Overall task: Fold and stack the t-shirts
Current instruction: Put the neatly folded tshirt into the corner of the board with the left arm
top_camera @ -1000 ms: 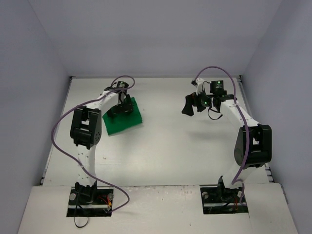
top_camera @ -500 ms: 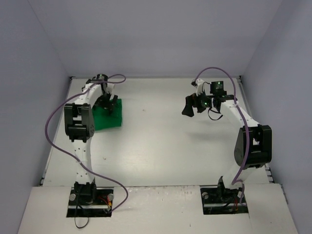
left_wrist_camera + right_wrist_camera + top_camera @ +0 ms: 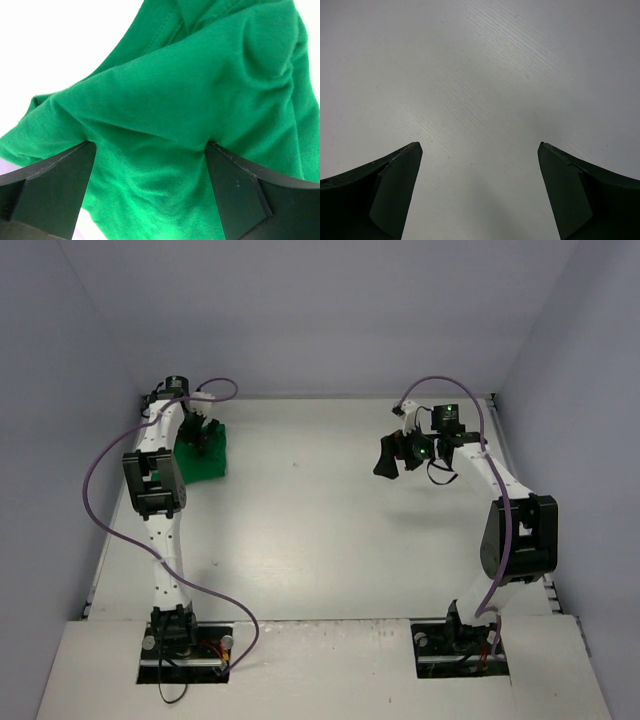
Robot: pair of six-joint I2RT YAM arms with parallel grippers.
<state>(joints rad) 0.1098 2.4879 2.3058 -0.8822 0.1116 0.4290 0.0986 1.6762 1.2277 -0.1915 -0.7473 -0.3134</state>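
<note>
From my overhead camera, the left arm reaches to the far-left corner of the white table [image 3: 330,530], where the bright green t-shirt [image 3: 203,455] lies as a compact folded bundle close to the left edge. The left gripper [image 3: 203,432] sits on top of the shirt's far part, but this view is too small to show how its jaws stand. My left wrist camera settles that: the left gripper [image 3: 150,145] has its jaws spread wide, both dark fingertips [image 3: 75,165] pressing down into the cloth rather than pinching it. Creases fan out from each tip. That close view also shows the t-shirt [image 3: 200,90] as plain, soft and wrinkled, with a stitched seam near the top, and white table beyond its upper left. Moving right across the overhead view, the middle of the table is bare surface. The right gripper [image 3: 395,453] hangs above the far-right part, well apart from the shirt. A small green light glows on its wrist unit, and any marking there is too small to read. My right wrist camera shows the right gripper [image 3: 480,145] with jaws wide apart, with only the faintly grained table [image 3: 480,75] between them.
</note>
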